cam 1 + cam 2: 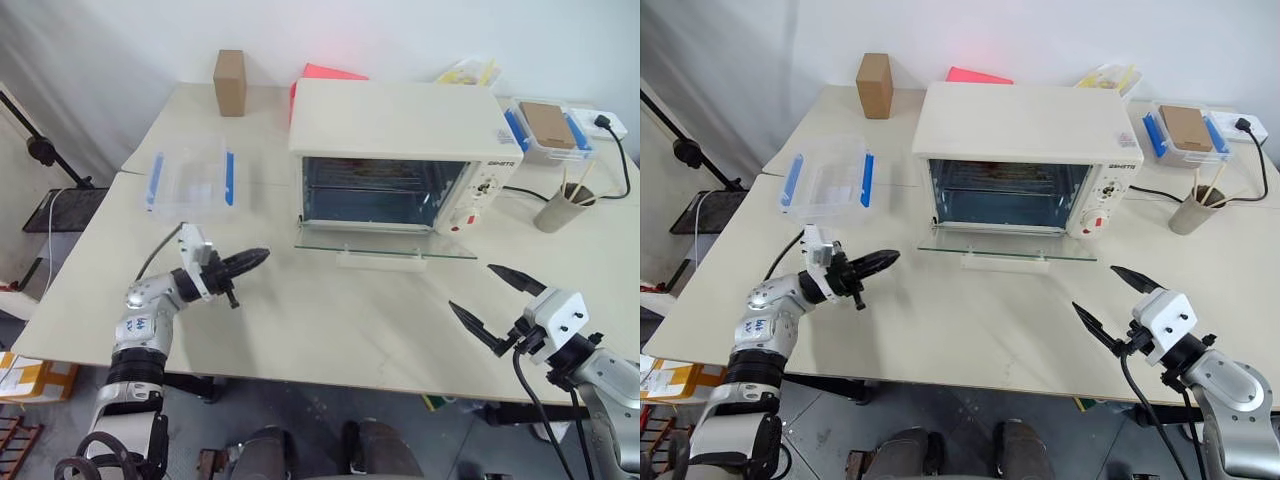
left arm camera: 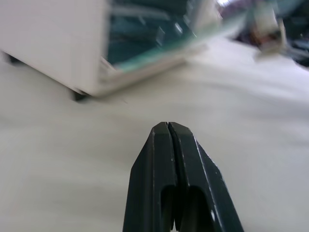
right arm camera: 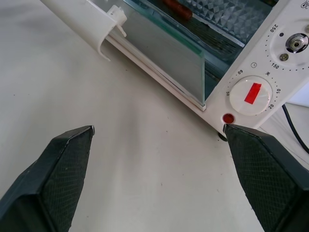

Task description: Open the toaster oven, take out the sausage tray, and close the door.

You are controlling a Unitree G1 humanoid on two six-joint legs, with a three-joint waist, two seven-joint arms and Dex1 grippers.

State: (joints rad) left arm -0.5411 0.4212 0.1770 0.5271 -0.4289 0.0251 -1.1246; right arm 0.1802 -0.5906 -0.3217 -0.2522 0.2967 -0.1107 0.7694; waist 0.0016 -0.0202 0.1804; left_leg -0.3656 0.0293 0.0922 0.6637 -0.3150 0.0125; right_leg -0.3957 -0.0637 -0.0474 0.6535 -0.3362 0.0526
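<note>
The cream-white toaster oven (image 1: 400, 125) stands at the back middle of the table. Its glass door (image 1: 385, 243) hangs partly open, tilted up, with the bar handle (image 1: 380, 261) at its front edge. The sausage tray (image 1: 375, 183) sits inside the cavity, dimly seen, and a red sausage (image 3: 176, 8) shows on it. My left gripper (image 1: 262, 256) is shut on nothing, hovering over the table left of the door and pointing toward it. My right gripper (image 1: 471, 287) is open and empty, near the table's front right, aimed at the oven's door.
A clear plastic box with blue clips (image 1: 190, 180) lies at the left. A cardboard box (image 1: 230, 82) stands at the back. Right of the oven are another clear box (image 1: 548, 128), a cup of sticks (image 1: 562, 208) and a black cable (image 1: 622, 155).
</note>
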